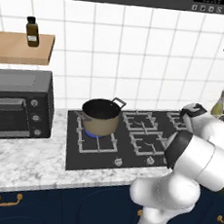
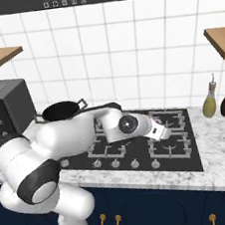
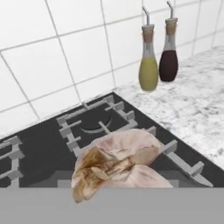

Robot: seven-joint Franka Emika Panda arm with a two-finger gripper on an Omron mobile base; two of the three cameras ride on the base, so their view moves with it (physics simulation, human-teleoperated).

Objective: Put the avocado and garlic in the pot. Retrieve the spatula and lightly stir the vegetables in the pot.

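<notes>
Where the marbled tabletop (image 1: 25, 161) meets white tiles, left base view centre shows the pot (image 1: 101, 117) on the black hob (image 1: 130, 140). Right base view: the arm partly hides the pot. Hand view, bottom centre: garlic (image 3: 120, 168) close up, apparently between the jaws; fingertips unseen, two bottles (image 3: 148, 61) upper right.

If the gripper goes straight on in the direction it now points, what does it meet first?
Probably the stove's grates just beyond the garlic, which sits close before the camera. Farther along that line stand two bottles by the tiled wall. Depth is unclear, so this is a guess.
</notes>
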